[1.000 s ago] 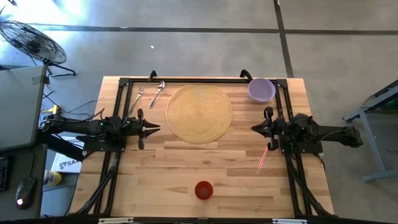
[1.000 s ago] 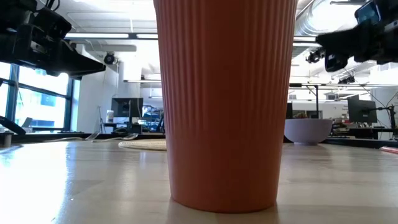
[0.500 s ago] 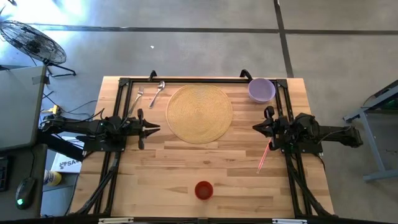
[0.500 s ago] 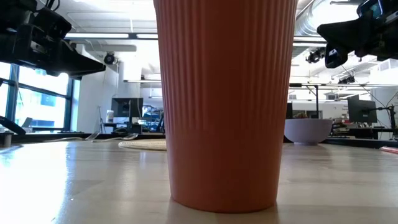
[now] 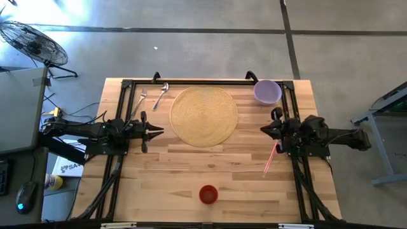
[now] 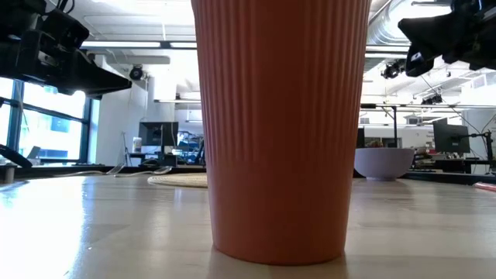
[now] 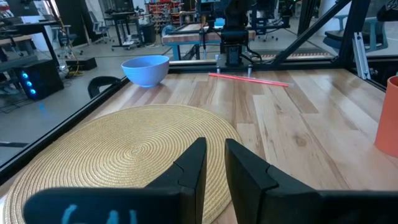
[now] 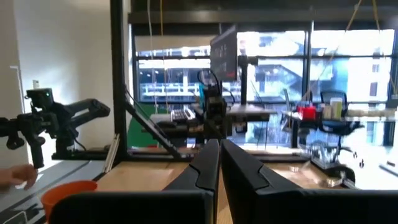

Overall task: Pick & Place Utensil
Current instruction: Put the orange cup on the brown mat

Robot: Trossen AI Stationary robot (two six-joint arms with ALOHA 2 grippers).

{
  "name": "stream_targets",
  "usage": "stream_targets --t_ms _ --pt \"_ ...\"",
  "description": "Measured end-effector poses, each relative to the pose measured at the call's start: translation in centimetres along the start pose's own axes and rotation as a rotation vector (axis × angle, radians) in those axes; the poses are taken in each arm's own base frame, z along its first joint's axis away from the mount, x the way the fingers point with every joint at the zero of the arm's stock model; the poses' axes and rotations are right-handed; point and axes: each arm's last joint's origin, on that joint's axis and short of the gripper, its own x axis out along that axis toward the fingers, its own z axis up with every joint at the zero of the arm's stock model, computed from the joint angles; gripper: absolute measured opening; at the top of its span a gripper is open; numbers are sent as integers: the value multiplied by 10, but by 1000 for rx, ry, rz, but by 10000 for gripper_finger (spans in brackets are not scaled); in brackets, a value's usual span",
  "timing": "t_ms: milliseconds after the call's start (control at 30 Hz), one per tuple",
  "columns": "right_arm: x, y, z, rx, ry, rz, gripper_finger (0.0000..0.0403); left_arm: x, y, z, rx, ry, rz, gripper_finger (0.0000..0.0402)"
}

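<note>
A silver fork [image 5: 141, 97] and a spoon [image 5: 160, 95] lie flat on the table at the far left, beside a round woven placemat [image 5: 203, 116]. A thin pink stick [image 5: 270, 159] lies on the table at the right, and also shows in the left wrist view [image 7: 249, 79]. My left gripper [image 5: 159, 131] hovers at the placemat's left edge, its fingers [image 7: 193, 165] nearly together and empty. My right gripper [image 5: 262, 130] hovers right of the placemat, above the stick's far end. It is shut and empty [image 8: 219, 155].
A purple bowl [image 5: 268, 91] stands at the far right corner. A red ribbed cup [image 5: 208, 194] stands near the front edge and fills the low view [image 6: 279, 124]. A black frame [image 5: 191, 81] runs along the table's far and side edges. Bare wood lies between placemat and cup.
My right gripper has risen and drawn back a little toward the table's right edge, staying shut. The left arm and all objects have kept still.
</note>
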Motion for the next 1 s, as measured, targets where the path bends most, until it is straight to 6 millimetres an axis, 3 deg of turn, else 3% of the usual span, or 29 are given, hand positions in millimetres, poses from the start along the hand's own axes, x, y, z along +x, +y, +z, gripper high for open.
stream_targets --t_ms 300,1000 --pt "7 -1 0 -36 -6 -7 22 0 0 0 0 0 0 56" --pt "47 4 4 -101 126 -26 152 0 0 0 0 0 0 56"
